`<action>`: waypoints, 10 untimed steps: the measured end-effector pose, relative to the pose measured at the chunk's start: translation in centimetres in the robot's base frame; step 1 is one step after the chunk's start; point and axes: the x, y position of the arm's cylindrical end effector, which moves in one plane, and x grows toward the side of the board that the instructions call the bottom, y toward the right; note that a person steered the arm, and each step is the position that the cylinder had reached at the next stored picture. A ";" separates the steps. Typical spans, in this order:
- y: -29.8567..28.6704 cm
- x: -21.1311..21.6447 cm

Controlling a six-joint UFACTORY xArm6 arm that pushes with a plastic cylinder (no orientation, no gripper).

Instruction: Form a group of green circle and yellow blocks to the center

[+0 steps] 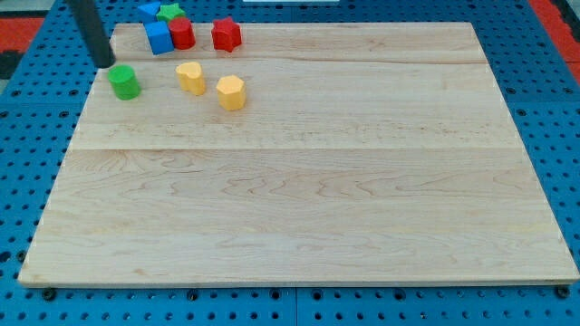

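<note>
A green circle block (124,81) sits near the board's top left. My tip (107,63) is just up and to the left of it, close but not clearly touching. Two yellow blocks lie to its right: a heart-like one (191,77) and a hexagon-like one (231,92). All three are far up and left of the board's centre.
At the view's top edge stand a blue cube (159,37), a red cylinder (182,33), a red star (226,34), a second blue block (149,12) and a green star (169,12). The wooden board (308,181) rests on a blue pegboard.
</note>
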 end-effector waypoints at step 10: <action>0.4 0.7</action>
